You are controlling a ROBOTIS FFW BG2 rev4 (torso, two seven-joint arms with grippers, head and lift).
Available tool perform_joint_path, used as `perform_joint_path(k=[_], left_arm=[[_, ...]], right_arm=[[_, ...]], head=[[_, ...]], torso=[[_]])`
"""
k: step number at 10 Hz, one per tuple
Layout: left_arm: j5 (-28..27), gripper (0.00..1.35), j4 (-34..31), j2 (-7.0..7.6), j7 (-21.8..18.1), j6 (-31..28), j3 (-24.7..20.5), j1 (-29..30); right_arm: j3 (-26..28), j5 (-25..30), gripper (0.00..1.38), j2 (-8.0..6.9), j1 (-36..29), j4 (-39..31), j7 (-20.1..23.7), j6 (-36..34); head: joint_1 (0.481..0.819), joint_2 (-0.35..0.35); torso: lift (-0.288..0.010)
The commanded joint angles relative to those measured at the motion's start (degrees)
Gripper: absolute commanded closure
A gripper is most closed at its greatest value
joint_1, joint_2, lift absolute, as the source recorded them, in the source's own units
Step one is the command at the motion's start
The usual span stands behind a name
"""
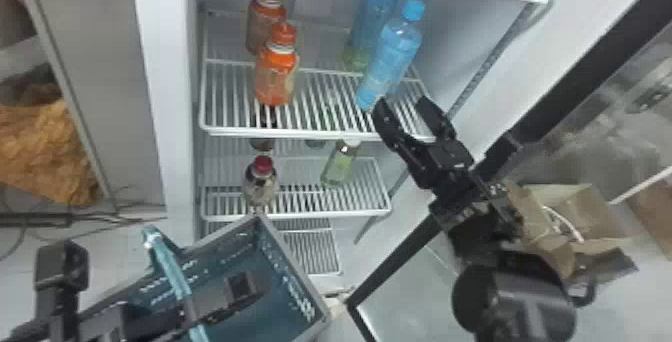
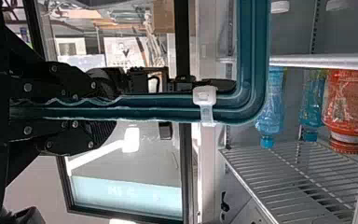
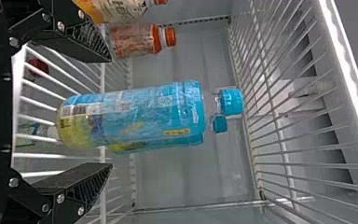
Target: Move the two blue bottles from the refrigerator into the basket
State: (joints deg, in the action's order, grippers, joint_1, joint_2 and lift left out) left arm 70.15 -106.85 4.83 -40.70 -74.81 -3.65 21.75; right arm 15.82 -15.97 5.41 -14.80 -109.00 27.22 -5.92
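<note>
Right gripper (image 1: pixel 403 102) wide open, empty!
Ahead, two blue plastic bottles (image 1: pixel 395 56) toward the white wire shelf's (image 1: pixel 300 132) right edge; left gripper (image 1: pixel 220 303) clamps the teal handle (image 1: pixel 167 261) of the plastic basket (image 1: pixel 295 267).

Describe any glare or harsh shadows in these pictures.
Left wrist view: a white streak of glare on the door glass. Right wrist view: bright shine along the shelf's front rail, fainter on the nearer blue bottle. Head view: soft light inside the refrigerator, no harsh shadows.
</note>
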Motion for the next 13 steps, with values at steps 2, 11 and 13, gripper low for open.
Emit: perform_joint_path(k=[2,11,13], left_arm=[[0.00,1.20,0.05,0.00,0.00,0.00,0.10,-0.09],[-0.23,1.20,0.19,0.00,0.00,-0.14,0.22,-0.52],[-0.23,1.20,0.47,0.00,0.00,0.00,0.22,-0.52]], right_arm=[[-2.57,0.89,0.27,0.83,4.11,3.46,-0.76,-0.41],[-3.82,4.55,0.28,1.27,11.99,7.54,-4.89,-2.09],[-3.82,3.97,0.67,1.53,13.11,8.80,-4.89,-2.52]], head=[[0.695,-0.350],[0.695,-0.350],[0.695,-0.350]], torso=[[-0.010],[-0.010],[-0.010]])
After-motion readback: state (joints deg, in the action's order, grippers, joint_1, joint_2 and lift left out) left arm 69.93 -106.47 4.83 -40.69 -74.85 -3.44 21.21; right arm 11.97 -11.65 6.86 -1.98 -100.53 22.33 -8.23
